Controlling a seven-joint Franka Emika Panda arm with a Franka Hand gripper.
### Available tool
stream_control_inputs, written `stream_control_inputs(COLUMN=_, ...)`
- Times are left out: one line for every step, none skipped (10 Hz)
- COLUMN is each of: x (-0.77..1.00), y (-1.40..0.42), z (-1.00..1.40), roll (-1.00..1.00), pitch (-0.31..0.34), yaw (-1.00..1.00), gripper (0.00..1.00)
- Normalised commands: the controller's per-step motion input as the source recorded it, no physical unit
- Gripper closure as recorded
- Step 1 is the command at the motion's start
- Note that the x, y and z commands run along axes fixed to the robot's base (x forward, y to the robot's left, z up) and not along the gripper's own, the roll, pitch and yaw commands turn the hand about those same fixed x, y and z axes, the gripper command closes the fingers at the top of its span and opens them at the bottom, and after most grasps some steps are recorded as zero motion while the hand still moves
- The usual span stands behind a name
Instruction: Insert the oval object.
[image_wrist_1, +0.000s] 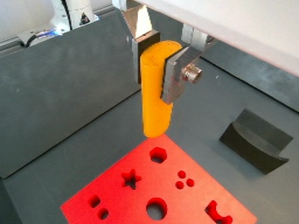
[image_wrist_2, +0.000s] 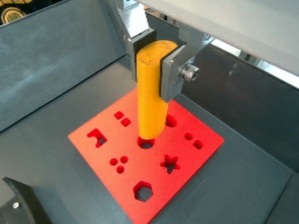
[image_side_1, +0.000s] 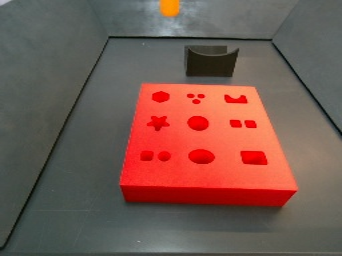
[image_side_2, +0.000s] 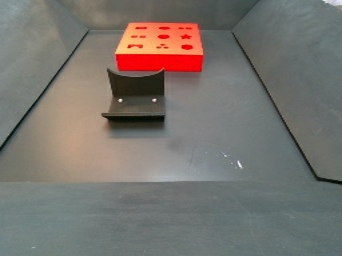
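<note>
Orange-yellow peg: we see the oval object (image_wrist_1: 156, 87) held upright between the finger plates, its rounded lower end hanging free above the floor; in a wrist view (image_wrist_2: 151, 92) it lines up over the red block, though we cannot tell how high above it.
Gripper: the gripper (image_wrist_1: 160, 70) is clamped on the oval object, one silver finger (image_wrist_1: 179, 77) pressed flat against the peg's side in both wrist views, the opposite finger plainly visible on the peg's other side.
Gripper place: we find it raised above the floor, over or near the red block; in a side view only the peg's lower tip (image_side_1: 170, 7) shows at the far top edge, beyond the notched holder.
Red block: the red block (image_side_1: 206, 149) lies flat on the dark floor, its top face carrying shaped holes, among them a star, a hexagon, round holes, an oval and square ones.
Dark holder: the dark grey notched holder (image_side_1: 209, 60) stands on the floor just beyond the block's far edge, apart from it; in a side view (image_side_2: 135, 94) it sits nearer the camera than the block (image_side_2: 160, 47).
Floor: the grey floor (image_side_2: 201, 140) is bounded by sloping dark walls.
</note>
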Motion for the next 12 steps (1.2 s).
stream_control_inputs(x=0.03, y=-0.23, z=-0.11, roll=0.0, pitch=0.02, yaw=-0.13, gripper=1.0)
stream_control_inputs(x=0.4, y=-0.33, z=-0.19, roll=-0.01, pitch=0.0, yaw=-0.59, gripper=1.0)
stream_control_inputs(x=0.11, y=-0.28, z=-0.18, roll=0.0, pitch=0.0, yaw=-0.83, gripper=1.0)
stream_control_inputs(x=0.0, y=-0.25, z=-0.14, roll=0.0, pitch=-0.011, yaw=-0.93, gripper=1.0)
stream_control_inputs(x=0.0, y=-0.15, z=-0.19, roll=-0.01, pitch=-0.019, yaw=-1.0, gripper=1.0)
stream_control_inputs(x=0.0, y=-0.05, z=-0.23, roll=-0.02, pitch=-0.017, yaw=-1.0, gripper=1.0)
stream_control_inputs(x=0.0, y=-0.06, z=-0.21, roll=-0.02, pitch=-0.003, yaw=-1.0, gripper=1.0)
stream_control_inputs(x=0.0, y=-0.05, z=-0.17, roll=-0.03, pitch=0.0, yaw=-1.0, gripper=1.0)
stream_control_inputs(x=0.0, y=-0.06, z=-0.18, roll=-0.03, pitch=0.0, yaw=-1.0, gripper=1.0)
stream_control_inputs(x=0.06, y=-0.05, z=-0.21, roll=-0.01, pitch=0.017, yaw=-0.97, gripper=1.0)
stream_control_inputs(x=0.17, y=-0.09, z=-0.17, roll=-0.03, pitch=0.053, yaw=-0.84, gripper=1.0)
stream_control_inputs(x=0.29, y=-0.12, z=-0.14, roll=-0.04, pitch=0.067, yaw=-0.72, gripper=1.0)
